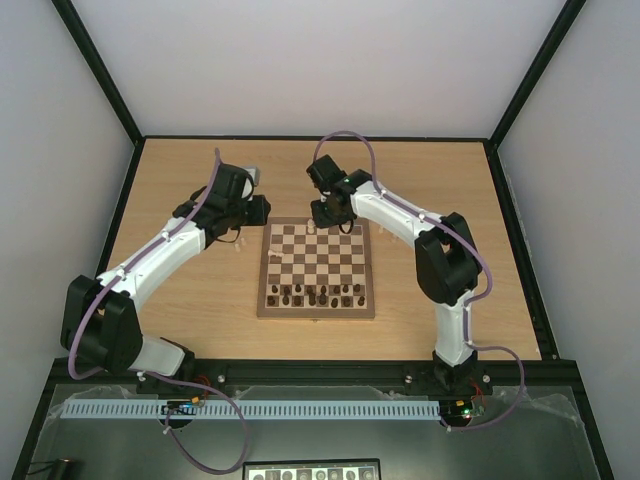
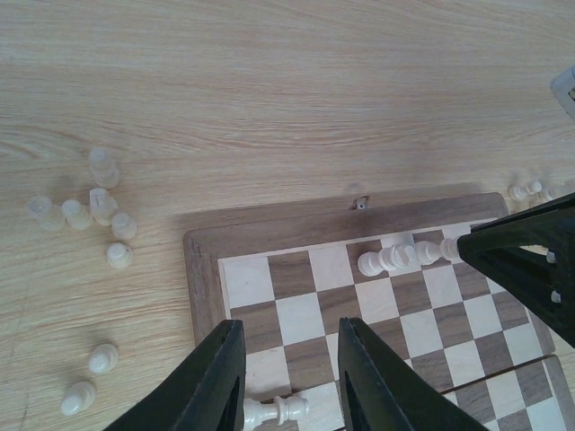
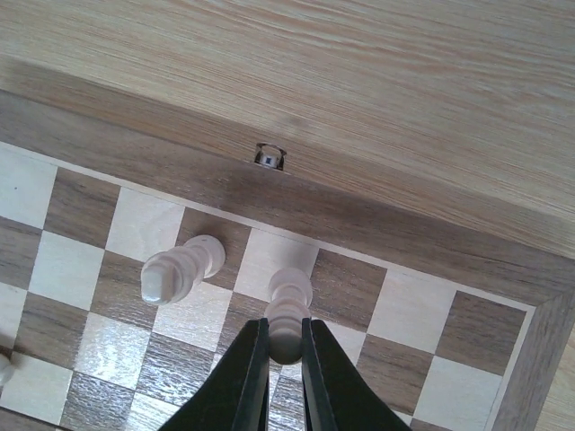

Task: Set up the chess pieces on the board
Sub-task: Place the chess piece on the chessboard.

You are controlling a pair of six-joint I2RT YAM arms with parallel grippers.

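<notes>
The right end effector [image 3: 286, 339] is clamped tight on a pale chess piece [image 3: 289, 296], with the board [image 3: 377, 229] directly beneath it and a second pale piece [image 3: 180, 268] just to its left. The left end effector [image 2: 289, 377] has its jaws partly apart and grips nothing. A toppled pale piece [image 2: 274, 411] lies on the board in the gap between them, and loose chess pieces [image 2: 99, 211] sit on the tabletop [image 2: 269, 90] off to its left.

Square board [image 1: 318, 262], light and dark brown checks, mid-brown border, flat mid-tabletop. Two pale cream chess pieces [image 3: 182, 268] on its far row, adjacent squares, one pinched in the right gripper [image 3: 285, 332] jaws. Another lies on its side on a left-side square. About eight loose on the tabletop off the board's far-left corner.
</notes>
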